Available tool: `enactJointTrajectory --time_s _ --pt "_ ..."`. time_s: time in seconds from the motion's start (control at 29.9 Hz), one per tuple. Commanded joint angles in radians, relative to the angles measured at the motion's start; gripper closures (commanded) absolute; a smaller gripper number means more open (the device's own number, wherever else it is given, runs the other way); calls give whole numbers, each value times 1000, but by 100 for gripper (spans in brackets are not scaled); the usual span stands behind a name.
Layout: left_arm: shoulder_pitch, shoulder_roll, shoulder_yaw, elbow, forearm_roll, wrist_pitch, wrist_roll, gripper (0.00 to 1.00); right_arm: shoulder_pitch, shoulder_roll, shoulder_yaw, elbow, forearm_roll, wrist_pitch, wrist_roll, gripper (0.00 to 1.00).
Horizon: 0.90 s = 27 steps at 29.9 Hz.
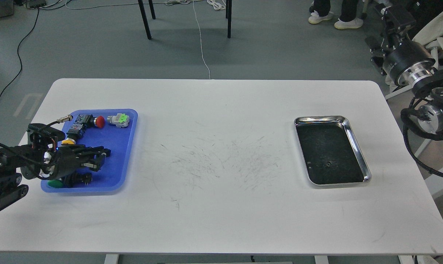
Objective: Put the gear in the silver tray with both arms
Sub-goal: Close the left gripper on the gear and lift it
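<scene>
The silver tray [357,146] lies on the right part of the white table, its dark scuffed floor bare. My left gripper [98,158] hovers low over the middle of the blue plastic tray [128,146] at the left, pointing right, its two fingers a little apart with nothing seen between them. A black toothed-looking part [78,179] lies just below the gripper in the blue tray; I cannot tell if it is the gear. My right arm [408,64] is off the table at the upper right. Its gripper [388,16] is dark and its fingers cannot be told apart.
The blue tray also holds a red button [100,121], a green-and-grey switch [119,120], a green button [55,183], a yellow part [67,140] and small black parts. Chair legs, cables and a person's feet [335,18] are beyond the table's far edge.
</scene>
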Motion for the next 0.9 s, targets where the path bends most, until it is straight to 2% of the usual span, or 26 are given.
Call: enactJointTrajectory --time_s 0.0,0.23,0.53,0.7,0.87 --pt "-5 28 -6 -3 -1 0 0 81 0 0 1 -1 0 2 0 8" --pt "-96 93 -13 -92 -51 -17 0 86 -5 2 0 -2 -1 2 1 8" --pt "-222 88 -6 -130 -79 -26 0 93 -3 0 -2 0 -1 2 0 8" --pt "-294 42 -3 -143 -75 -52 0 95 -3 0 -2 0 -1 2 -2 8" --pt "-352 -79 14 -121 -71 -56 0 95 0 0 -2 -1 -3 2 -3 8"
